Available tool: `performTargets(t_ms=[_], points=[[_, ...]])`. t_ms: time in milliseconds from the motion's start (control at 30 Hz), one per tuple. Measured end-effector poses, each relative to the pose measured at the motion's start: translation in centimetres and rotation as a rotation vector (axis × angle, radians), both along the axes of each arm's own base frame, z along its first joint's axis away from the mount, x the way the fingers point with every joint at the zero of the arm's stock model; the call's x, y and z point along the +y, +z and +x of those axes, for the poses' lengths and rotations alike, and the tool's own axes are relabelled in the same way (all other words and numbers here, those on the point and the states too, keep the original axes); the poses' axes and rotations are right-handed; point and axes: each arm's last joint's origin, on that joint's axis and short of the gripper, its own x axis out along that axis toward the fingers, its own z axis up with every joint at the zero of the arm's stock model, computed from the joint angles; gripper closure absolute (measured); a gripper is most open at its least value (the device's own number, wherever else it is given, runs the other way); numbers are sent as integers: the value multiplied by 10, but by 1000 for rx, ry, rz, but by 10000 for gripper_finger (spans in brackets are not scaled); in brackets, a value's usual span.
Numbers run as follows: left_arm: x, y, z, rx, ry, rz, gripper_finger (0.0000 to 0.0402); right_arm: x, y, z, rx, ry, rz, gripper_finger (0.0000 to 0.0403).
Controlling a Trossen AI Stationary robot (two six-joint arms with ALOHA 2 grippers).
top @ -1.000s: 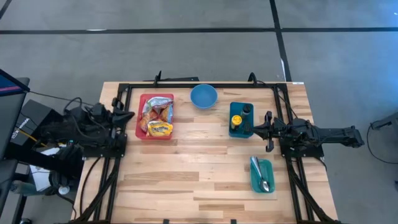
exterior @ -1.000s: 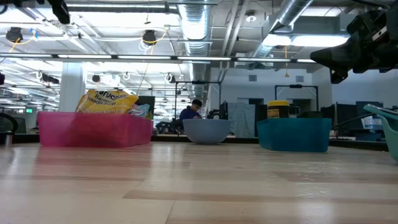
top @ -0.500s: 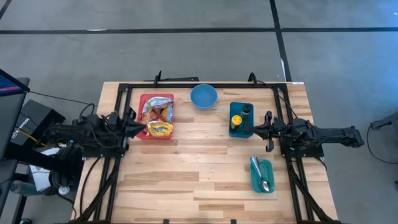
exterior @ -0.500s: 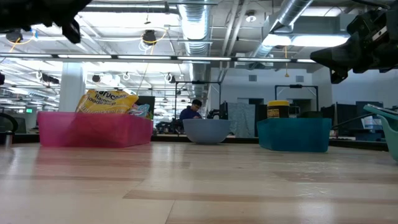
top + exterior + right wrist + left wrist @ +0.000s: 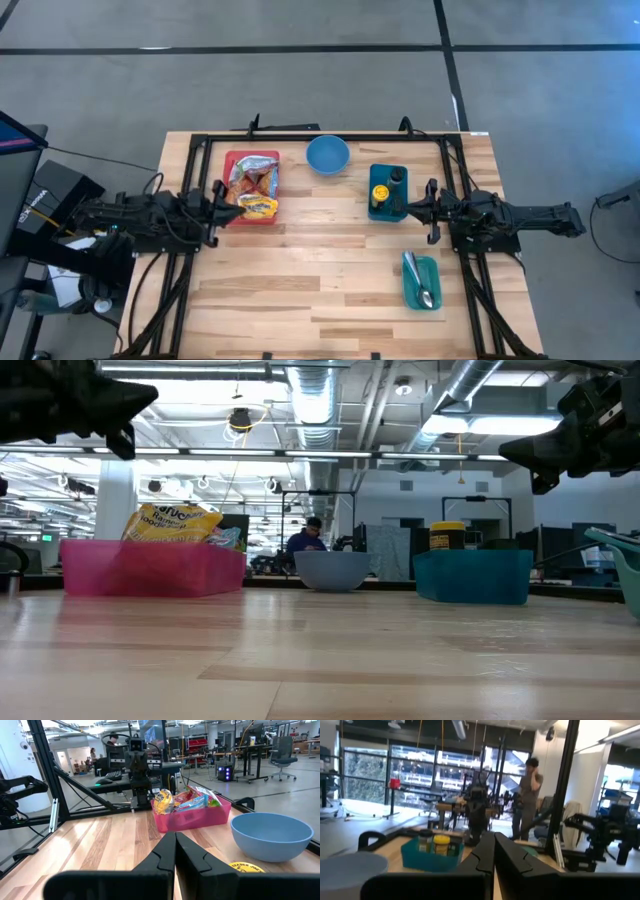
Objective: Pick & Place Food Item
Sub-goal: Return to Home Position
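Observation:
A red bin (image 5: 227, 214) at the table's far left holds several snack packets (image 5: 256, 205), a yellow one nearest; in the low view the packets (image 5: 172, 522) stick up above the bin's rim. My left gripper (image 5: 220, 197) hangs shut in the air at the bin's left wall and touches nothing; in the left wrist view its fingers (image 5: 494, 851) are together. My right gripper (image 5: 414, 210) is shut too and hangs level beside the teal bin (image 5: 387, 195), holding nothing; it also shows in the right wrist view (image 5: 175, 851).
A blue bowl (image 5: 327, 155) stands at the far middle. The teal bin holds a yellow-lidded jar (image 5: 379, 192) and a dark bottle (image 5: 397, 178). A teal tray (image 5: 421, 281) with a spoon lies near right. A black frame (image 5: 320, 137) runs round the table. A person (image 5: 527, 795) stands beyond.
My left gripper has come down and reached toward the table's right, from beside the table's left edge to the red bin's left wall. It has stayed shut. The right arm and the objects have kept still.

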Motion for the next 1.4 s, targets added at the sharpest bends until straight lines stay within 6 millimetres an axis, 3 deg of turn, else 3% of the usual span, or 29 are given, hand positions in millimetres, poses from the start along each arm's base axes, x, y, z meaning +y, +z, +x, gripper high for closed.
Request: performTargets(t_ms=[833, 1400], points=[[0, -19, 3, 198, -3, 16, 400, 0, 0, 0, 0, 0, 0, 402], [0, -18, 3, 194, -2, 15, 401, 0, 0, 0, 0, 0, 0, 402]])
